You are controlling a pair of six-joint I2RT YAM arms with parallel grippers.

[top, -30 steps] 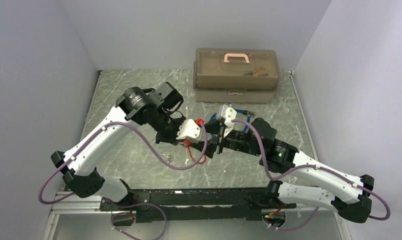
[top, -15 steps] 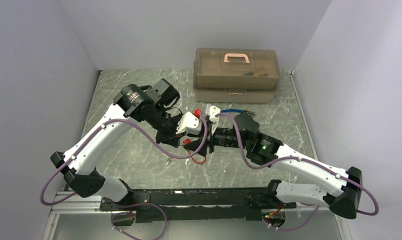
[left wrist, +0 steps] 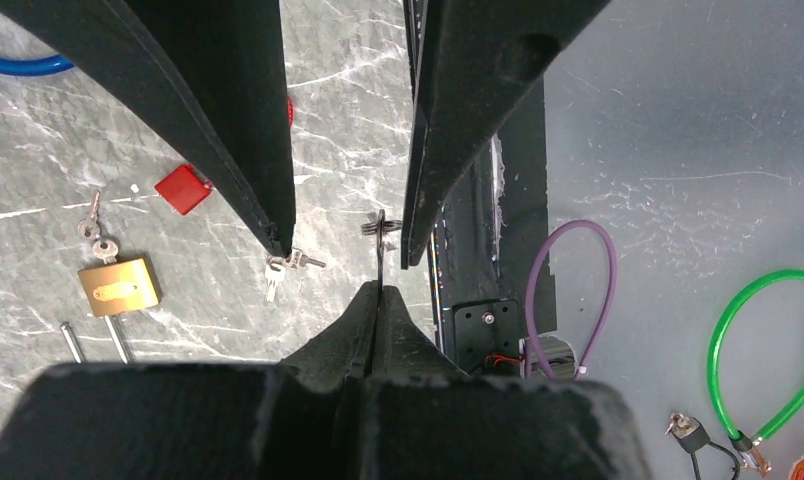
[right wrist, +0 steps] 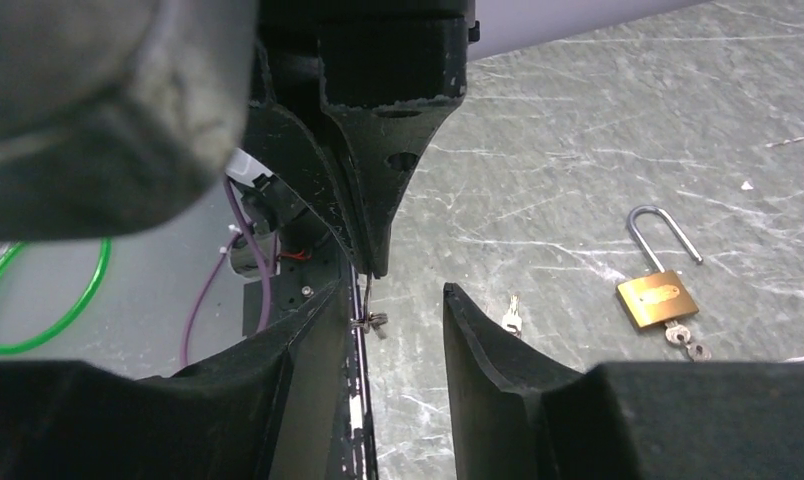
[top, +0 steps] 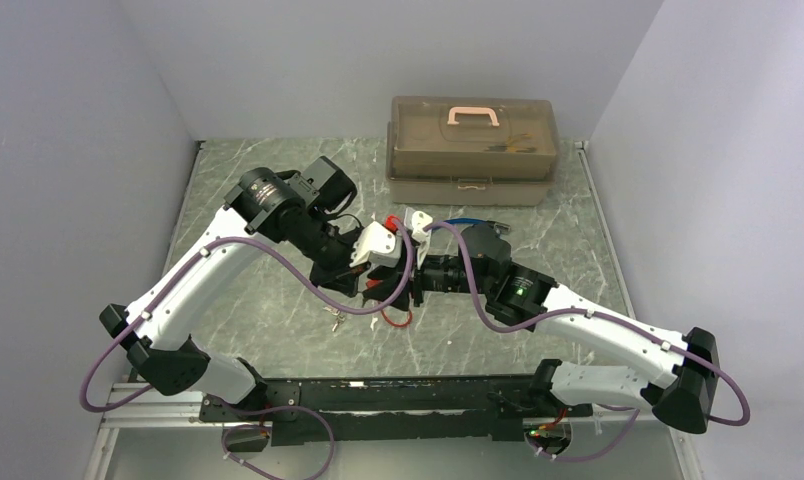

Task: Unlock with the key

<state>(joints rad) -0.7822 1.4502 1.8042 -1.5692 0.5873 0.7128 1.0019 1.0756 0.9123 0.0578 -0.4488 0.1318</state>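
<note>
My left gripper (left wrist: pixel 380 290) is shut on a thin key (left wrist: pixel 380 240), held edge-on above the table with a small ring at its tip. My right gripper (right wrist: pixel 393 290) is open, and its fingers (right wrist: pixel 478 340) flank that key (right wrist: pixel 368 320) without closing on it. In the top view the two grippers, left (top: pixel 373 283) and right (top: pixel 406 285), meet tip to tip at the table's middle. A brass padlock (right wrist: pixel 658 295) with an open shackle and keys in it lies on the marble table (right wrist: pixel 598 140). It also shows in the left wrist view (left wrist: pixel 118 285).
A loose key (left wrist: pixel 278 272) lies on the table below the grippers, also in the top view (top: pixel 333 318). A red lock (left wrist: pixel 183 188), a red cable (top: pixel 398 318) and a blue cable (top: pixel 468 222) lie nearby. A brown toolbox (top: pixel 473 150) stands at the back. A green cable lock (left wrist: pixel 768 360) lies off the front edge.
My right arm has swung left toward the left gripper, so its open fingers now flank the held key. The left gripper has shifted slightly back and left, still holding the key.
</note>
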